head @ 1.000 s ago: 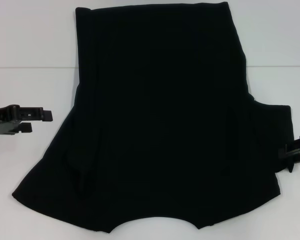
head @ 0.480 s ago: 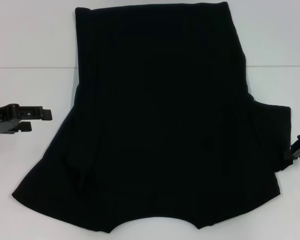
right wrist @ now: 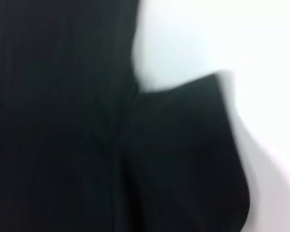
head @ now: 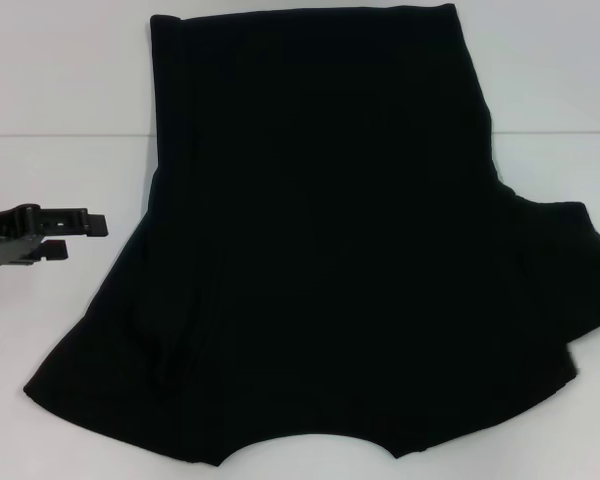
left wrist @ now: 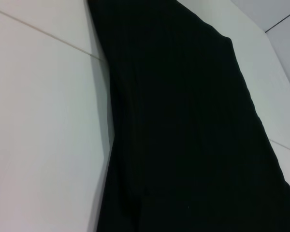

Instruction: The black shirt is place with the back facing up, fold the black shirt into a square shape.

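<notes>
Black shirt (head: 330,240) spread on the counter (head: 60,80); left end effector (head: 72,236) hovers beside it — fingers apart, empty — and should stay still; right end effector unseen.

The black shirt (head: 320,240) is uniformly plain black, with no pattern or lettering visible on the upward-facing side; folds appear only as slightly darker creases. The surface (head: 60,90) is plain white, crossed by one thin grey seam line. The left gripper (head: 75,237), at the surface's left edge, is black with dark grey parts.
</notes>
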Action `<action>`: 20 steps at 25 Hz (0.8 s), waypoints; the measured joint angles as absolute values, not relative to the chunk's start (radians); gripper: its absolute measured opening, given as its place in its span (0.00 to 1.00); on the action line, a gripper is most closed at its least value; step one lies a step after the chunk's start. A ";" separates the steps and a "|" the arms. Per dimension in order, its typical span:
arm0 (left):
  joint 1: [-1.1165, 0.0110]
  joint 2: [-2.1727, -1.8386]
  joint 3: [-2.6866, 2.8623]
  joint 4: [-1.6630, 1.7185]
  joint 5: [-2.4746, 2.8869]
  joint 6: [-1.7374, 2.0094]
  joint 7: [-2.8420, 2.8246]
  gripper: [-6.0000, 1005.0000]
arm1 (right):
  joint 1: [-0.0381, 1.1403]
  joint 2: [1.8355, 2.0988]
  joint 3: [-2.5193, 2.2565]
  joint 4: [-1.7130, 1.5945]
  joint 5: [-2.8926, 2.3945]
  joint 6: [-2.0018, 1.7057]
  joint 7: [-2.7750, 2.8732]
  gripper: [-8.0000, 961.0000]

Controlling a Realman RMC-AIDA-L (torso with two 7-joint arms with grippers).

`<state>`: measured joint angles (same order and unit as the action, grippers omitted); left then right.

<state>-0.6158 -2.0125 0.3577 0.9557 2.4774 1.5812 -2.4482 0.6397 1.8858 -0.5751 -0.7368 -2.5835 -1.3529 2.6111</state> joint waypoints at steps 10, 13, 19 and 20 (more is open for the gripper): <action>-0.615 -2.013 0.357 0.956 2.462 1.577 -2.449 0.82 | 0.679 1.893 -0.520 -0.741 -2.554 -1.355 2.574 0.02; -0.614 -2.014 0.357 0.956 2.460 1.578 -2.450 0.82 | 0.694 1.903 -0.520 -0.751 -2.532 -1.357 2.572 0.02; -0.607 -2.014 0.356 0.956 2.453 1.576 -2.454 0.82 | 0.753 1.915 -0.559 -0.768 -2.500 -1.387 2.545 0.02; -0.607 -2.014 0.356 0.956 2.452 1.576 -2.455 0.82 | 0.766 1.919 -0.572 -0.772 -2.500 -1.388 2.544 0.02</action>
